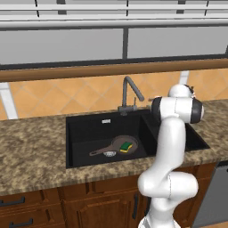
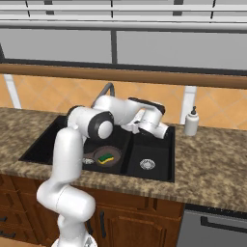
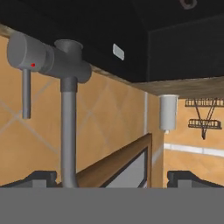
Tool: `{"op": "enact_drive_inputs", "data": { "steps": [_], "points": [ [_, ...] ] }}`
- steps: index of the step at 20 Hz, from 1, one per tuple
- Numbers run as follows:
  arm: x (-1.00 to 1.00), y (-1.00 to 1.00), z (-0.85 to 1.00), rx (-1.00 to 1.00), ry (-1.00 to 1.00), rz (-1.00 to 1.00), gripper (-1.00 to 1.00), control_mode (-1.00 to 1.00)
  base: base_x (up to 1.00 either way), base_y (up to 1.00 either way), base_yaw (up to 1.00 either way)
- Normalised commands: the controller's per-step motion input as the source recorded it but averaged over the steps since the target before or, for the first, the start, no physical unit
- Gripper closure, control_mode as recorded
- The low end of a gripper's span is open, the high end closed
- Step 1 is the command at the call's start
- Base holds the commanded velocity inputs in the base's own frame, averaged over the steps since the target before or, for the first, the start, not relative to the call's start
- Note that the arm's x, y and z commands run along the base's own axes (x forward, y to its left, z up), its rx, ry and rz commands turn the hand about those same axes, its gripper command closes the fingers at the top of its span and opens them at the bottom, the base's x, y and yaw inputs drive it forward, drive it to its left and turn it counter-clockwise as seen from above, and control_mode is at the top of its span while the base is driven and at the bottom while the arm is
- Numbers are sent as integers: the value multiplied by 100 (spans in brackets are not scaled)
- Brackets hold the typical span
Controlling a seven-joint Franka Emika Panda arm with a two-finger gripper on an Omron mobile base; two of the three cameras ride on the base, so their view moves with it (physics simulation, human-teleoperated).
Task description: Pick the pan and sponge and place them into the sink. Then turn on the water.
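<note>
The round dark brown frying pan [image 1: 123,144] lies in the wide basin of the black double-basin sink [image 1: 84,129], the green-and-yellow sponge [image 1: 126,146] resting on it. So the placing looks done; turning on the water is in hand. The claw [image 3: 112,177], fingers spread and empty, faces the dark grey gooseneck faucet [image 3: 68,109]. Next it must reach the side lever [image 3: 26,92]. A white soap dispenser [image 2: 191,121] stands on the bench behind the sink's right corner.

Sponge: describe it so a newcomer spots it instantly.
Find the black double-basin sink set in the granite counter. In its wide basin lies a dark brown frying pan; the sponge sits in it, a small green-over-yellow block, the brightest thing in the sink.
</note>
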Motion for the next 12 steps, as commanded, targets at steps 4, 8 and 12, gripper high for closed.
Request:
{"op": "enact_drive_inputs", "data": {
  "steps": [4, 8, 12],
  "points": [
    [0, 29, -11, 0, -12, 0, -100, -100, 0, 0, 0],
    [0, 19, -8, 0, -10, 0, -100, -100, 0, 0, 0],
    [6, 6, 0, 0, -3, 0, -100, -100, 0, 0, 0]
  ]
}}
